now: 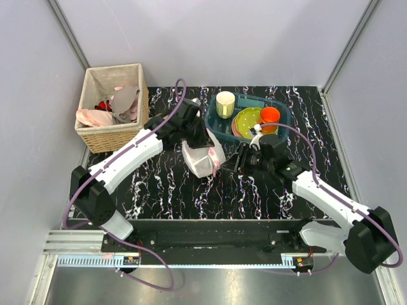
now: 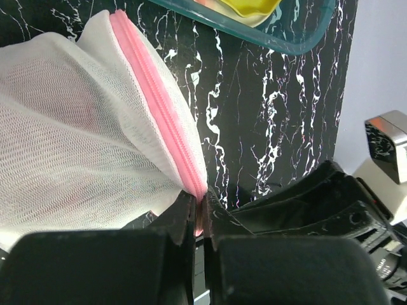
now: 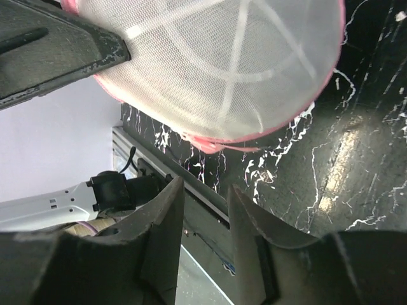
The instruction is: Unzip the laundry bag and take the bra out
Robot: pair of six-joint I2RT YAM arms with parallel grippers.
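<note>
The laundry bag (image 1: 202,159), white mesh with pink zipper trim, hangs lifted above the table's middle. My left gripper (image 1: 198,136) is shut on its pink zipper edge (image 2: 162,108) at the top; the jaws pinch the trim in the left wrist view (image 2: 201,198). My right gripper (image 1: 240,162) is open and empty just to the right of the bag. In the right wrist view the bag (image 3: 222,70) hangs beyond the fingertips (image 3: 206,190), apart from them. A faint reddish shade shows through the mesh (image 2: 76,127); the bra itself is hidden.
A wicker basket (image 1: 113,107) with pale cloths stands at the back left. A teal tray (image 1: 280,130) behind the bag holds a yellow cup (image 1: 225,103), a green plate (image 1: 247,119) and an orange cup (image 1: 269,115). Walls enclose the black marbled table (image 1: 165,187).
</note>
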